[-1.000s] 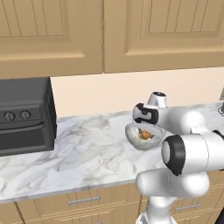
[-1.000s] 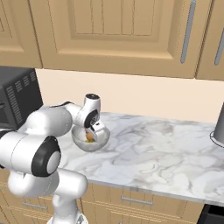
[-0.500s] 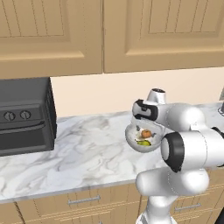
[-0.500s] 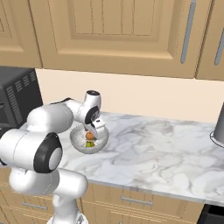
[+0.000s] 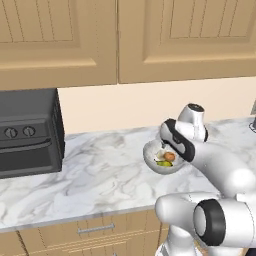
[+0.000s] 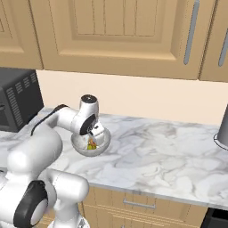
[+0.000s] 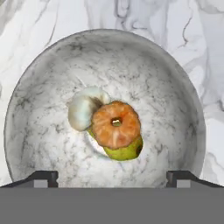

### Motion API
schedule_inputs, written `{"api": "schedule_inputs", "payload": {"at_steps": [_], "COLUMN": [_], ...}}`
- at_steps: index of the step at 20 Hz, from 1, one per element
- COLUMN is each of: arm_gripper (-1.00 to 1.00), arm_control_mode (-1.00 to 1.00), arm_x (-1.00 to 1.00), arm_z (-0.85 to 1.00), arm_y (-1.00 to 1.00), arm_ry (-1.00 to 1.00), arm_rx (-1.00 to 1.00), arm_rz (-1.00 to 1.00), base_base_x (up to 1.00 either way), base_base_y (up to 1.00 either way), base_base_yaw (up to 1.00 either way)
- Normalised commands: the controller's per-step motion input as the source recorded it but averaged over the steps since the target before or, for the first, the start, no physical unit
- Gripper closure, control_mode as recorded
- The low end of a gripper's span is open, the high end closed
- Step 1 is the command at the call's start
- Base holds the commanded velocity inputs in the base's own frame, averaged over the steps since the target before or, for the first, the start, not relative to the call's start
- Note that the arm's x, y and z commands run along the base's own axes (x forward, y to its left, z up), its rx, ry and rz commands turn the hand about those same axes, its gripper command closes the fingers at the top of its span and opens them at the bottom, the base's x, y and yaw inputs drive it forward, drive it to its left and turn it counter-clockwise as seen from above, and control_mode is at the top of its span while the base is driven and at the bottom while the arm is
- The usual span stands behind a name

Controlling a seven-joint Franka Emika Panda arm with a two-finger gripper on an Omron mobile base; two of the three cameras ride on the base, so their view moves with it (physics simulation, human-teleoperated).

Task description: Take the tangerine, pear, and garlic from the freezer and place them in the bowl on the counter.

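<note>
The bowl (image 6: 90, 145) sits on the counter (image 6: 147, 156), at 4 o'clock of the left base view's centre, beneath the gripper (image 6: 95, 135).

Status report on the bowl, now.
Gripper open above the bowl. Tangerine, pear and garlic all inside, touching. Nothing in the way.

Bowl (image 7: 26, 109) on worktop (image 5: 100, 175); inside it tangerine (image 7: 116, 124) atop pear (image 7: 127, 152), garlic (image 7: 83, 109) touching both. Hand (image 7: 112, 175) directly above bowl, fingertips spread wide. Microwave (image 5: 27, 132) at worktop's left end, well apart from bowl
</note>
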Motion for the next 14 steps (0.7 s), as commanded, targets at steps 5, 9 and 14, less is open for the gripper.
{"api": "schedule_inputs", "payload": {"at_steps": [5,9,14], "arm_gripper": [-1.00,-1.00,-1.00], "arm_control_mode": [-1.00,-1.00,-1.00], "arm_x": [-0.71,-0.78,-0.78], "arm_z": [0.61,0.82,0.92], "arm_y": [0.00,0.00,-0.01], "arm_ry": [-0.37,-0.32,-0.14], "arm_rx": [0.00,0.00,0.00], "arm_rz": [0.00,0.01,0.01], "base_base_x": [0.00,0.00,0.00], "base_base_y": [0.00,0.00,0.00], "base_base_yaw": [0.00,0.00,0.00]}}
